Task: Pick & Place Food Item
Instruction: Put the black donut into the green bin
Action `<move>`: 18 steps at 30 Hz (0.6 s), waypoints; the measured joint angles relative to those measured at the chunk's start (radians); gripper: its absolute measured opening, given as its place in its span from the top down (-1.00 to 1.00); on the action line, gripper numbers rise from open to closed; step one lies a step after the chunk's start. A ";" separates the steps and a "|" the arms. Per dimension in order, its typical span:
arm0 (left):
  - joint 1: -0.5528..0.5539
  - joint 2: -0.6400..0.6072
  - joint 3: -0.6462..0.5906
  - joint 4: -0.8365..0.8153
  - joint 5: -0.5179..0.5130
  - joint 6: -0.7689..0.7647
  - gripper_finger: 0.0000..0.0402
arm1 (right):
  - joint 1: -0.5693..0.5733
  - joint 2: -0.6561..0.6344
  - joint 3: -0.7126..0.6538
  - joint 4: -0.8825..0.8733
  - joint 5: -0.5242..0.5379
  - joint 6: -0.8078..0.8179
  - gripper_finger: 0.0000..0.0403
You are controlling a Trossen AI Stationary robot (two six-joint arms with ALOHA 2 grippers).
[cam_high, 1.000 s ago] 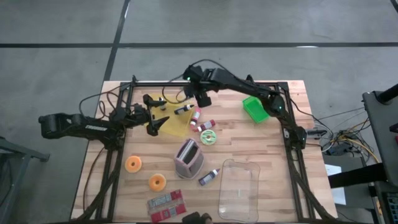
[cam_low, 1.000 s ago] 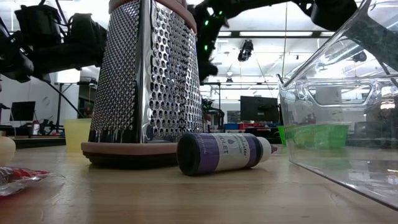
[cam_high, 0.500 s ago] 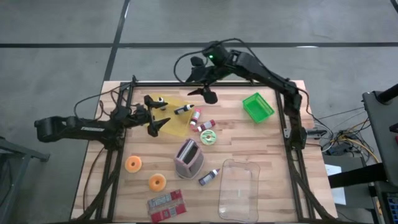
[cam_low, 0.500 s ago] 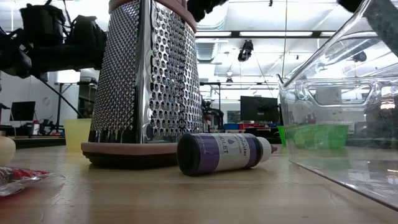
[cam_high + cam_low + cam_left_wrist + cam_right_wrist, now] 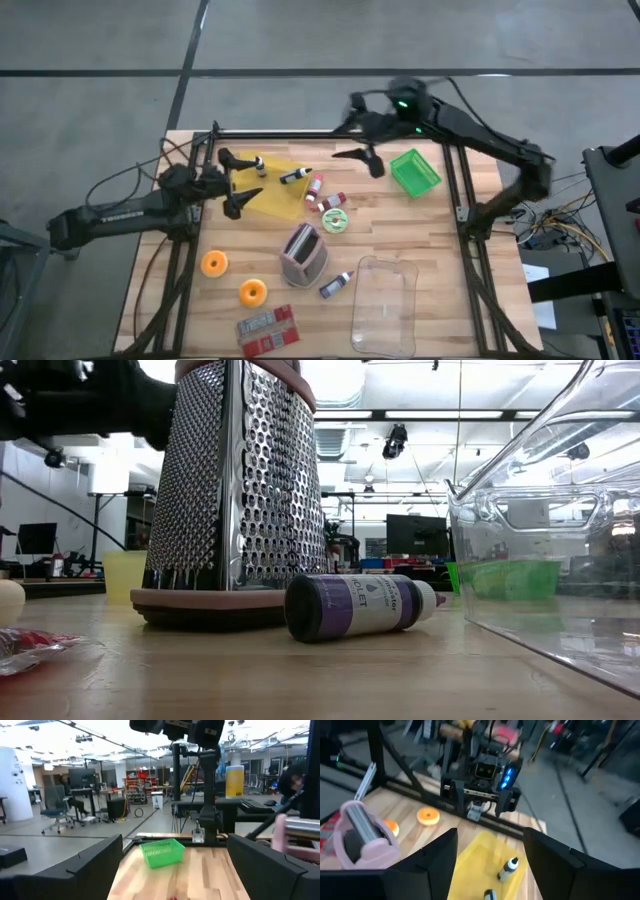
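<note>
Two orange doughnut-like food items (image 5: 215,264) and (image 5: 253,292) lie on the worktop (image 5: 400,225) toward your front-left corner, near each other and apart from everything else, with bare wood around them. Just in front of them a red packet (image 5: 268,330) lies at the front edge. You have open wood between the grater (image 5: 302,254) in the middle and the green basket (image 5: 414,172) at the back right. The clear tub (image 5: 384,304) fills the front right, close to the edge. Small bottles (image 5: 316,187) cluster on and beside the yellow sheet (image 5: 280,186) at the back.

In the low view the purple bottle (image 5: 358,606) lying by the grater carries a label that seems to end in "OLET"; the rest is too dark to read.

Your left tool (image 5: 232,182) hangs over the yellow sheet's left edge, fingers spread wide, holding nothing. Your right tool (image 5: 362,160) is raised between the sheet and the green basket, fingers apart and empty.
</note>
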 joint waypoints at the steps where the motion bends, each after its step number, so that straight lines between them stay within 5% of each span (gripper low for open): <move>1: -0.001 -0.027 0.000 -0.033 0.000 0.000 -0.79 | 0.004 -0.050 -0.082 0.061 0.004 0.016 -0.10; 11: -0.031 -0.160 -0.002 -0.239 0.001 0.019 -0.79 | 0.237 -0.417 -0.826 0.609 0.326 0.108 -0.10; 18: -0.075 -0.162 -0.002 -0.279 0.001 0.019 -0.79 | 0.522 -0.453 -1.164 1.061 0.661 0.102 -0.10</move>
